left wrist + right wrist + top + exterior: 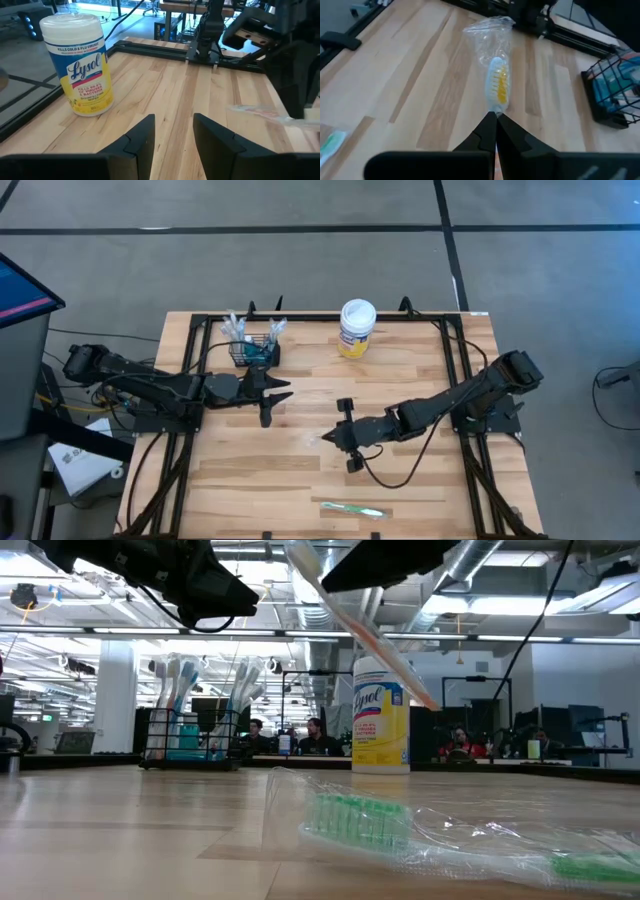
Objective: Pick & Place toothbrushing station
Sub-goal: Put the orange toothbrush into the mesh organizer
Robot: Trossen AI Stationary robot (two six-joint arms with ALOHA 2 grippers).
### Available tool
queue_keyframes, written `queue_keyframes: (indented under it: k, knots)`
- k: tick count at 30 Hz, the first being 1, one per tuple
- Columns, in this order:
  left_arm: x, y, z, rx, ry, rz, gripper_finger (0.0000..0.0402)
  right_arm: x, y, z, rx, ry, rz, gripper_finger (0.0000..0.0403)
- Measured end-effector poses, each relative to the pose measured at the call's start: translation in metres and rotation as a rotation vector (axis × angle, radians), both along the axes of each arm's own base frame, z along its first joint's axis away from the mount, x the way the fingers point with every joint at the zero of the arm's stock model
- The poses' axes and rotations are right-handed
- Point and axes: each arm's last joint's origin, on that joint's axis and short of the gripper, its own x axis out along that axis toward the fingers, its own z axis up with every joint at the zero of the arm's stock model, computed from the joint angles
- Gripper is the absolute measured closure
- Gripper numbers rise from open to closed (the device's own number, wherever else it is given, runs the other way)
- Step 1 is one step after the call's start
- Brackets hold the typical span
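Note:
The toothbrushing station, a small black wire basket point(255, 352) holding several wrapped toothbrushes, stands on its base at the table's far left; it also shows in the low view point(190, 740) and the right wrist view point(615, 92). My left gripper point(275, 395) is open and empty just near of the basket; its fingers show apart in the left wrist view point(174, 132). My right gripper point(338, 438), at the table's middle, is shut on a yellow-bristled toothbrush in a clear wrapper point(498, 82). A green wrapped toothbrush point(352, 509) lies flat near the front edge. My right gripper pinches the wrapped toothbrush between its two fingers just behind the bristle head point(495, 109). The fingers point toward the table's left, along the brush. The head and loose wrapper end point(490, 30) stick out past the fingertips. The brush is lifted clear and tilted point(400, 660).
A white-lidded, yellow-labelled Lysol tub point(357, 328) stands at the far middle, right of the basket, and shows in the left wrist view point(80, 65). Black frame rails point(320, 318) run along the table's far and side edges. People sit in the room beyond.

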Motion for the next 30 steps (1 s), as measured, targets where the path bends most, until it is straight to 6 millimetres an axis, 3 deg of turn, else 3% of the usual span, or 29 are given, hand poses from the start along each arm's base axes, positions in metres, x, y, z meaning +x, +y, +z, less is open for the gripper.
queue_keyframes:
  k: [22, 30]
  knots:
    - [0.0, -0.001, 0.0, -0.002, 0.002, -0.024, 0.0275, 0.018, -0.031, 0.016, -0.018, -0.176, -0.053, 0.0403]
    - [0.0, -0.001, 0.0, -0.003, 0.002, -0.029, 0.0275, 0.007, -0.045, 0.017, 0.016, -0.271, -0.076, 0.0403]
